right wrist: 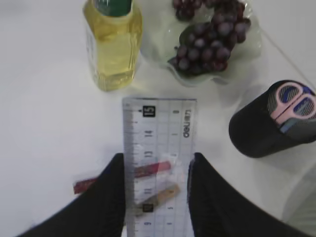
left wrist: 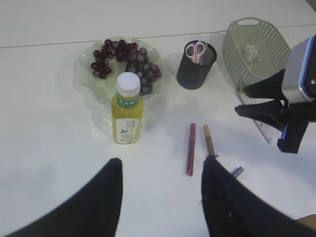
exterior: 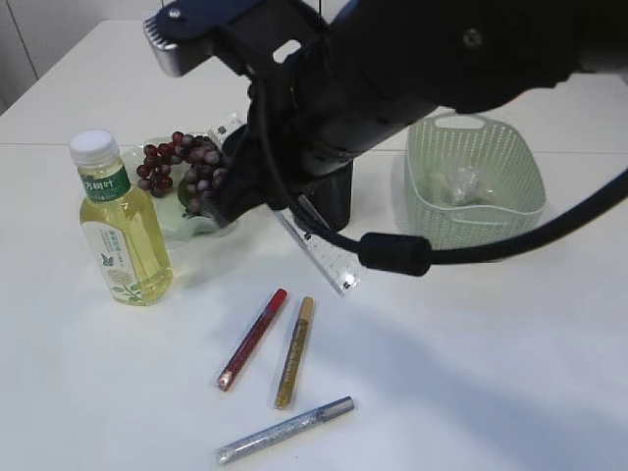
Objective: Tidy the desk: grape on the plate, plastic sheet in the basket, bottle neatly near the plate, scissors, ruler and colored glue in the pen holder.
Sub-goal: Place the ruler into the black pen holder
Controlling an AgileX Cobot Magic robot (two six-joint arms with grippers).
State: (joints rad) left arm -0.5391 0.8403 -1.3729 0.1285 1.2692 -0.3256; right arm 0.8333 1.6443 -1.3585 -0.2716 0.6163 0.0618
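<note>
My right gripper [right wrist: 157, 158] is shut on the clear ruler [right wrist: 159, 133] across its width, holding it in the air over the red and gold colored glue pens. In the exterior view the ruler [exterior: 322, 253] slants down beside the black pen holder [exterior: 339, 201]. Pink-handled scissors [right wrist: 294, 104] stand in the pen holder [right wrist: 266, 131]. Grapes [left wrist: 123, 57] lie on the pale green plate [left wrist: 85, 74], with the yellow bottle [left wrist: 127, 111] upright just in front. The plastic sheet [exterior: 461, 183] sits in the green basket [exterior: 476, 211]. My left gripper [left wrist: 162, 160] hangs open and empty above the table.
Red [exterior: 252, 339], gold [exterior: 294, 351] and silver [exterior: 285, 430] glue pens lie loose on the white table at the front. My right arm [exterior: 412, 69] crosses the back of the exterior view and hides part of the pen holder and plate.
</note>
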